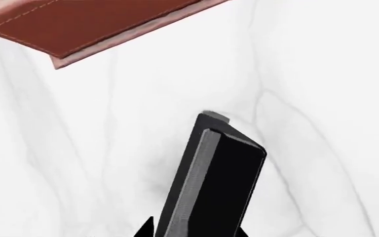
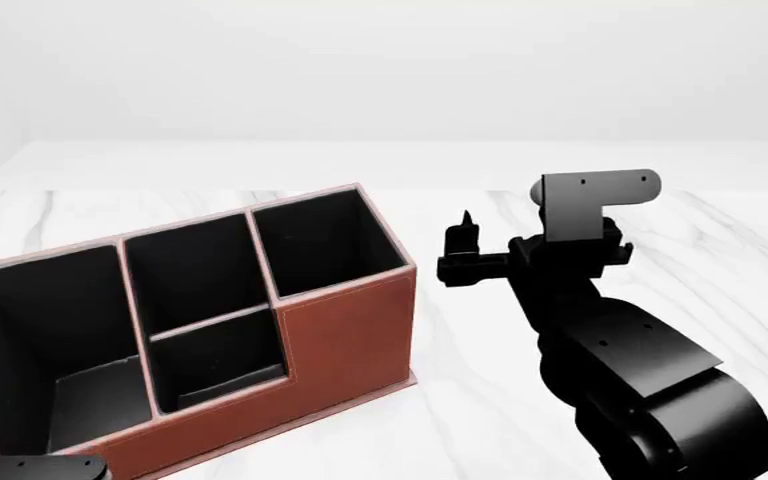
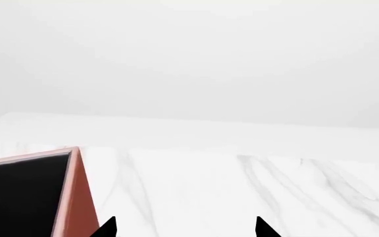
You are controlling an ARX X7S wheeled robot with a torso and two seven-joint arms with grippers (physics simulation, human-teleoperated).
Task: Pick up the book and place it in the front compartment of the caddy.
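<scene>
The thin black-covered book with pale page edges (image 1: 209,182) stands on end between the left gripper's (image 1: 193,232) jaws in the left wrist view, its long axis running straight out from the gripper; the jaws appear clamped on it, though only their tips show. Beyond it across bare white marble table (image 1: 321,98) lies the reddish-brown leather-look caddy (image 1: 91,22), a corner only. From the head view the caddy (image 2: 344,330) sits at left with its low front pocket nearest the robot; the left arm barely shows. The right gripper (image 3: 184,228) hangs spread and empty beside the caddy.
</scene>
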